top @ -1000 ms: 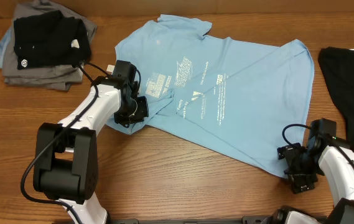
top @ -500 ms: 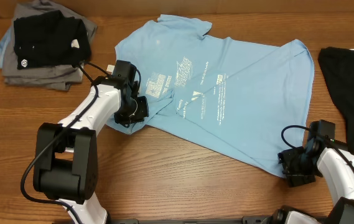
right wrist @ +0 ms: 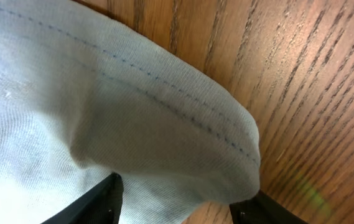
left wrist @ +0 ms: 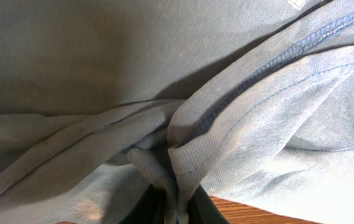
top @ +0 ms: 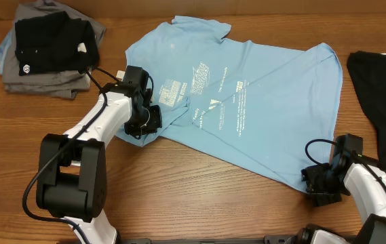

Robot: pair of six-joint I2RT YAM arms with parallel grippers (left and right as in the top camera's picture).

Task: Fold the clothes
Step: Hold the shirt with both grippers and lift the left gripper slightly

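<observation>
Overhead: the blue T-shirt (top: 247,102) lies spread across the middle of the wooden surface (top: 199,190). The left end effector (top: 145,122) holds its place at the shirt's left edge. The right end effector (top: 313,181), at lower right, is at the shirt's bottom corner.

Left wrist: the end effector (left wrist: 177,208) is pinching a bunched fold of T-shirt (left wrist: 102,62).

Right wrist: the end effector (right wrist: 177,208) is spread, with the stitched T-shirt (right wrist: 102,112) corner between its fingers (right wrist: 108,199). It looks lined up to grip, so the fold can likely start once it clamps.
</observation>
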